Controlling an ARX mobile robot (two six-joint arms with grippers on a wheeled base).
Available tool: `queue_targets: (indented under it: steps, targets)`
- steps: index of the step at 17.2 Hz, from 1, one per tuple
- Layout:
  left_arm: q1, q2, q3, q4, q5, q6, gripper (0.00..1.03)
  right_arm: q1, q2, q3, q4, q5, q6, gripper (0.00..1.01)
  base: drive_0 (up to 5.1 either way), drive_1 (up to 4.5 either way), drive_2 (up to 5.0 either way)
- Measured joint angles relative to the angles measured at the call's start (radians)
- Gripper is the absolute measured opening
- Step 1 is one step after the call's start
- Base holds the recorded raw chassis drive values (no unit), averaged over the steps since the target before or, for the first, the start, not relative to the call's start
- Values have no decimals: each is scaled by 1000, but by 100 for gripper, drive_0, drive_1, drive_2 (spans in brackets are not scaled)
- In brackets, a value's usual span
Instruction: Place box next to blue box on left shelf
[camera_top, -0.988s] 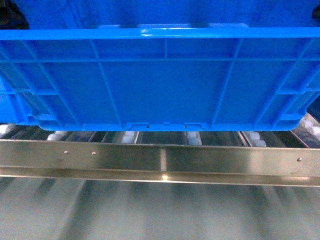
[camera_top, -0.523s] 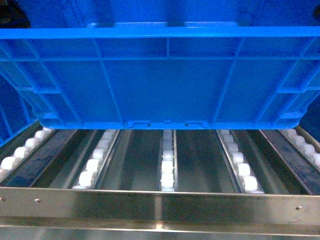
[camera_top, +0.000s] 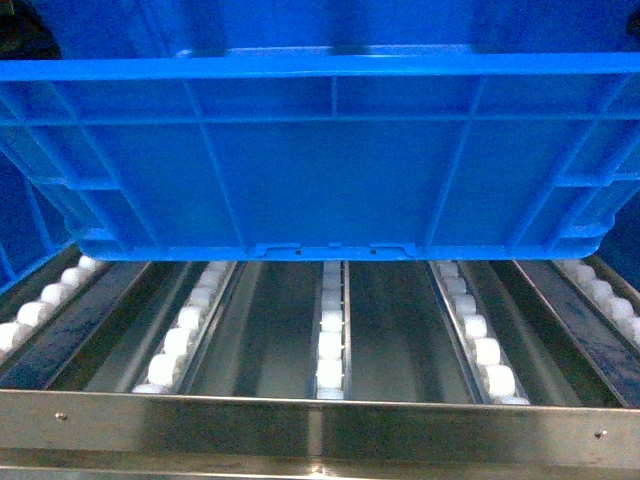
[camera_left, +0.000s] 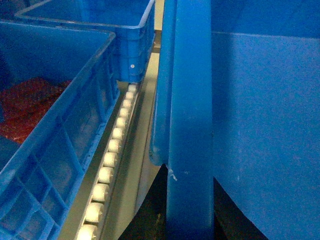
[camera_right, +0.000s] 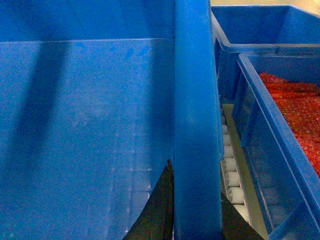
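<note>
Shiny roller shelf (camera_top: 320, 425) fills the frame's bottom; the blue crate (camera_top: 330, 170) sits above, both fingers (camera_left: 150, 220) (camera_right: 155, 215) pinching its rims.

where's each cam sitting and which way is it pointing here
Head: on the robot, looking forward and slightly down at the box held above the shelf; none of the robot shows.
Left wrist: above the box's left rim, looking along it into the shelf; dark left pincer fingers straddle the rim, neighbouring crate at left.
Right wrist: above the right rim; dark right pincer fingers straddle it, crate of red material at right.
All three share the box and the white rollers.
</note>
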Motion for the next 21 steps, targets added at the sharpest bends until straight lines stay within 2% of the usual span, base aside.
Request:
queue_targets:
  steps: [21]
  targets:
    - [0, 0, 0, 0, 0, 0, 8, 0, 0, 0, 0, 0, 0, 8, 0, 0, 0]
